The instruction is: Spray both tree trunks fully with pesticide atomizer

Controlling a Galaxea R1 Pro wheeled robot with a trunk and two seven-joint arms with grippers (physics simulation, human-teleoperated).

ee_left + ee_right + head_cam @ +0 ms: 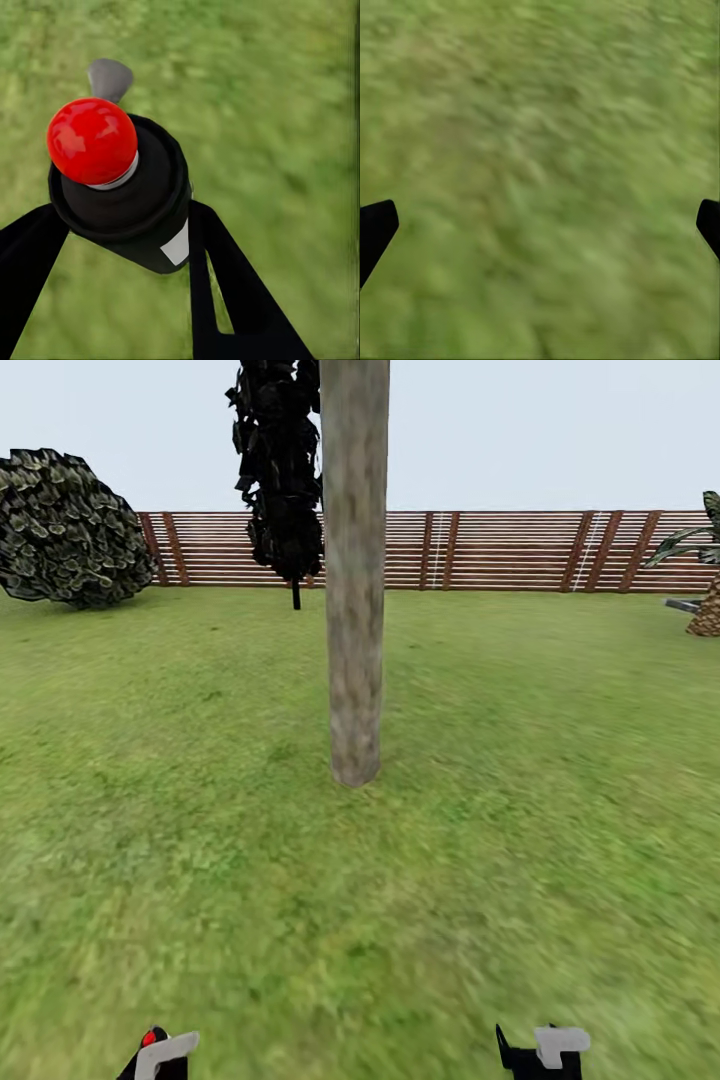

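Since the lawn [150,810] takes up most of the garden, starting there: one fence [500,550] behind the tree trunk [354,580], one trunk dead ahead. One pesticide atomizer [124,191], clamped in the left gripper [127,247], well short of the trunk. Right gripper [540,225] spread wide, holding nothing. Could easily mist grass instead of bark if triggered from this far out.
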